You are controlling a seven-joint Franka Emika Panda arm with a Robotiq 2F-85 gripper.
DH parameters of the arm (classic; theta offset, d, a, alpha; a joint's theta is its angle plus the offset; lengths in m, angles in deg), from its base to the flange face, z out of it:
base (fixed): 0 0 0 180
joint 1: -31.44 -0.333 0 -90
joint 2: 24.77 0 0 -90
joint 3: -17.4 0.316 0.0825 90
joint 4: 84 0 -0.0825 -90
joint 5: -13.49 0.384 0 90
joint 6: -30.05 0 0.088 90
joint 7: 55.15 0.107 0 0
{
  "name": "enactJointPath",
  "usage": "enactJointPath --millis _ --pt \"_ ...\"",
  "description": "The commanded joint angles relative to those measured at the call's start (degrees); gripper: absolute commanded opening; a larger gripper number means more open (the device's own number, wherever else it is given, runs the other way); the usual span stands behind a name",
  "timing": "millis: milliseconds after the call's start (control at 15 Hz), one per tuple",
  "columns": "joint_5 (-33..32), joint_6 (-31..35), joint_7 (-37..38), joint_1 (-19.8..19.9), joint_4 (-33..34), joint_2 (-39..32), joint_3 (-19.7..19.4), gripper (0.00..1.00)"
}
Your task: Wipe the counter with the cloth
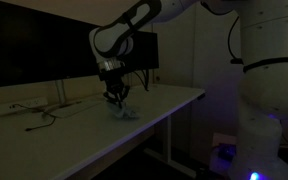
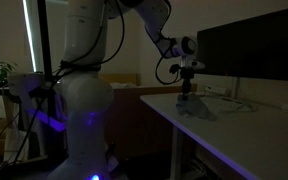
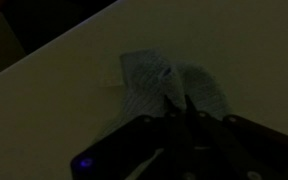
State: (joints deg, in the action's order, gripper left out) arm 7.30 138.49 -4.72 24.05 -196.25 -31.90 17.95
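The jaws are drawn narrow, tips together, pinching the crumpled cloth from above. The cloth lies bunched up on the white worktop, its longer side slanting from upper left to lower right in the wrist view. In both exterior views it sits mid-worktop, with dark monitors standing behind.

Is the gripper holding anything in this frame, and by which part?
The gripper looks shut on the cloth, pinching it near its middle, while the rest lies on the counter. Dim light leaves this uncertain.
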Motion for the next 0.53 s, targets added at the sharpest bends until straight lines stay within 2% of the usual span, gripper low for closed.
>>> enactJointPath --millis 0,200,467 --pt "-0.31 0.76 -3.25 2.63 -4.64 5.8 -0.82 0.09" --pt "0.6 0.08 -6.46 5.31 -6.58 8.8 -2.62 0.08" --pt "0.01 -2.15 -14.8 9.58 -8.62 10.79 -5.66 0.08"
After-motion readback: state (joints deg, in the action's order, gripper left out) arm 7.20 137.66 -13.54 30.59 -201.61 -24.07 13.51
